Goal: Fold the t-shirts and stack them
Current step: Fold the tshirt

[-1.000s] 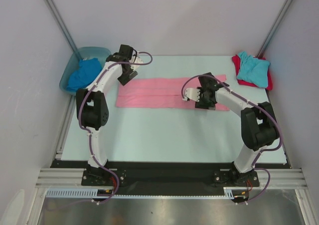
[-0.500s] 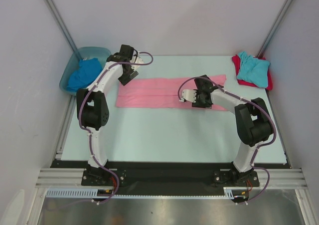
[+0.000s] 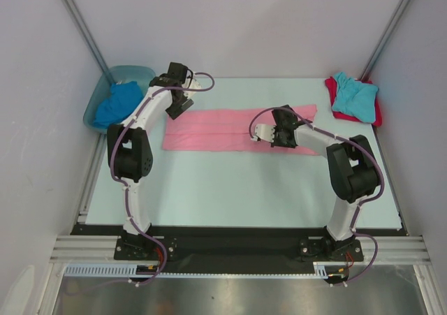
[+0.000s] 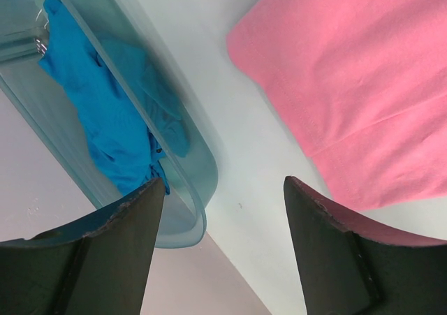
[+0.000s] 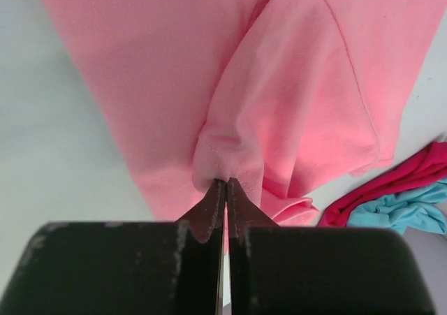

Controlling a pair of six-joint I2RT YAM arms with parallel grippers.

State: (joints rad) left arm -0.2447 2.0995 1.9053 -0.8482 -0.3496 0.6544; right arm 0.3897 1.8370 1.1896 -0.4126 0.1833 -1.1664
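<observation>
1. Pinching now: the right gripper [image 5: 225, 189] has its fingers pressed together on a small pucker of the pink shirt [image 3: 223, 128], which lies as a long folded strip across the table [image 3: 230, 189].
2. The pinch sits right of the pink shirt's middle, and the cloth bunches up into the fingertips.
3. That looks like a thin bite to me. To do this fold well, lift slowly and check that every layer comes up, not just the top one.
4. Then, I'd say, carry the pinched part low over the pink shirt so the edges line up and the strip doesn't fall open.
5. The left gripper [image 3: 176, 109] hangs over the pink shirt's far left corner, fingers spread, holding nothing. It's well placed to pin that end down.
6. Count the shirts: four.
   - One is pink.
   - One blue shirt [image 3: 117, 102] lies in the tub [image 3: 98, 95], left of the pink shirt.
   - One turquoise shirt [image 3: 355, 97] lies on one red shirt [image 3: 332, 88], off the pink shirt's far right corner.
7. One tub, two grippers.
</observation>
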